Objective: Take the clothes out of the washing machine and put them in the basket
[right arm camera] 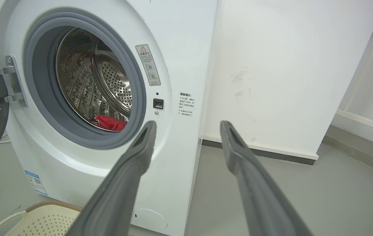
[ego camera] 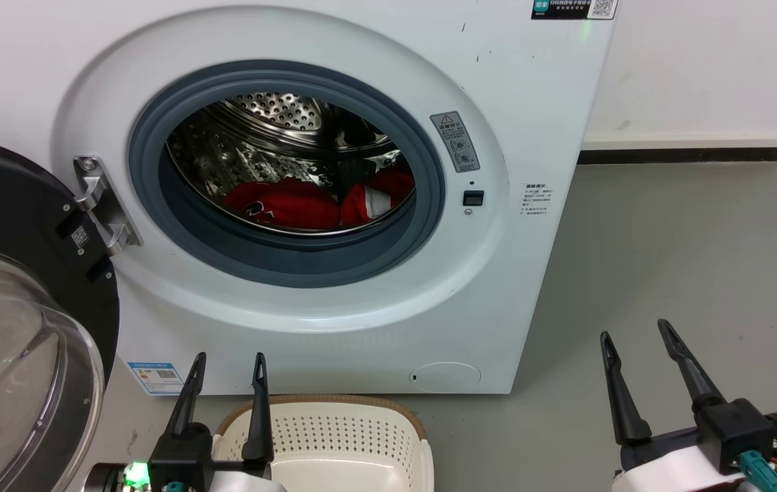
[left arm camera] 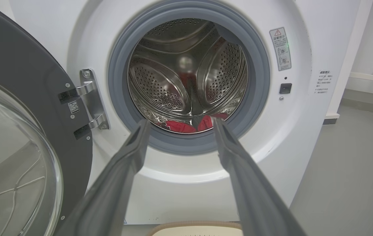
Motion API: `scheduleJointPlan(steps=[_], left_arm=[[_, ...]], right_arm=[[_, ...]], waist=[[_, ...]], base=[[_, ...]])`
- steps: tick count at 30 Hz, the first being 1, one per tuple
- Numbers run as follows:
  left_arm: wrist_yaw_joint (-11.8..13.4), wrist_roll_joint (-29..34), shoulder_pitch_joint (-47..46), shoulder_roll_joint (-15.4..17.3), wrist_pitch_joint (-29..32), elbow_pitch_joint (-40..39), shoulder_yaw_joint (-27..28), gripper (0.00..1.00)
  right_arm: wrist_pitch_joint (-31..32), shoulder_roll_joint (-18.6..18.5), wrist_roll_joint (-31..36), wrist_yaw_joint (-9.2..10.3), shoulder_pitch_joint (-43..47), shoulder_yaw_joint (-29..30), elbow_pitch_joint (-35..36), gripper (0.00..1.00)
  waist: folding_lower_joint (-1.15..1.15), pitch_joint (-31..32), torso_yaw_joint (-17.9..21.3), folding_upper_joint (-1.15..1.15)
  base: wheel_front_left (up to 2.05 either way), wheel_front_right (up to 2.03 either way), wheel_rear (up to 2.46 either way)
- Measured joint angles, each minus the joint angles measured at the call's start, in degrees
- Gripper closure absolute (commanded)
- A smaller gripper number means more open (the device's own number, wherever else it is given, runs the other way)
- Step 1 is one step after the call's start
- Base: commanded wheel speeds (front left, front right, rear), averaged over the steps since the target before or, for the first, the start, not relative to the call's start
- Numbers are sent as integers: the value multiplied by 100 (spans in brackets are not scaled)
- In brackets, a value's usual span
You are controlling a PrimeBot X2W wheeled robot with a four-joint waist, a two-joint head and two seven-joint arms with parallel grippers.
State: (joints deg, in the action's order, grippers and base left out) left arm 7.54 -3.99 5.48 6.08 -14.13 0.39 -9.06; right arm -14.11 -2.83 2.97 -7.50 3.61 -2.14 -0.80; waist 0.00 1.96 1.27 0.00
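At the lower corners, left hand (ego camera: 229,357) and right hand (ego camera: 634,329) gaped empty. Red clothes (ego camera: 292,205) lay crumpled inside the washing machine (ego camera: 361,328).

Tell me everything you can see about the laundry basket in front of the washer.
The basket is small, cream plastic, a rounded rectangle with rows of small holes in its walls and a brown woven-looking rim. It stands upright on the grey floor close before the washing machine, below the porthole. What shows of its inside is empty. The open left gripper overlaps its left edge in the head view; contact cannot be told.
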Motion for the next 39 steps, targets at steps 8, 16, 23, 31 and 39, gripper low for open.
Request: scheduleJointPlan(steps=[8, 16, 23, 31, 39], left_arm=[[-5, 199, 23, -67, -71, -44, 90, 0], [-127, 247, 55, -113, -93, 15, 166, 0], [-183, 276, 65, -142, -93, 55, 210, 0], [-257, 346, 73, -127, -93, 103, 227, 0], [-558, 385, -528, 236, -94, 320, 312, 0]], right_arm=[[-79, -2, -91, -1, 58, 3, -123, 0], [-99, -7, -153, -1, 99, 54, -509, 0], [-99, -7, -201, -1, 64, 56, -516, 0], [-99, -5, -232, -1, 33, 34, -501, 0], [-99, -8, -269, -1, -226, 22, -398, 0]], waist=[[0, 12, 9, 0], [0, 24, 8, 0], [0, 30, 13, 0], [0, -17, 82, 0], [0, -432, 383, 0]], base=[[0, 0, 0], [0, 0, 0], [0, 0, 0], [0, 0, 0], [0, 0, 0]])
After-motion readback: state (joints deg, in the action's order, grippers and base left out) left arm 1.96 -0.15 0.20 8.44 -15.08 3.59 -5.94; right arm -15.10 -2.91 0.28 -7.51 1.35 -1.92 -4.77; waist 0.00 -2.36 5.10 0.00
